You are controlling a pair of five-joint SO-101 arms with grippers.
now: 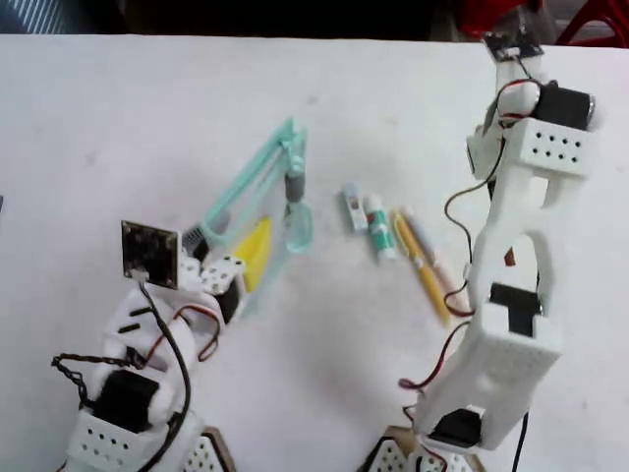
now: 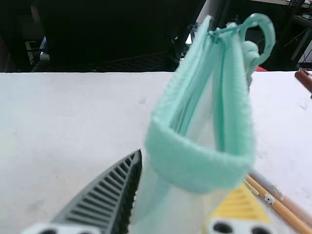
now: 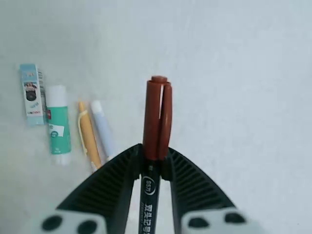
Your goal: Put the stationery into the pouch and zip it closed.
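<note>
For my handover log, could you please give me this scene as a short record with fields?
Left gripper: shut on one end of the pouch
Pouch: zip open, mouth gaping
Right gripper: shut on a brown marker, above the table
On the table: eraser, glue stick, orange pen, pale pen, side by side
Still outside the pouch: all five items
</note>
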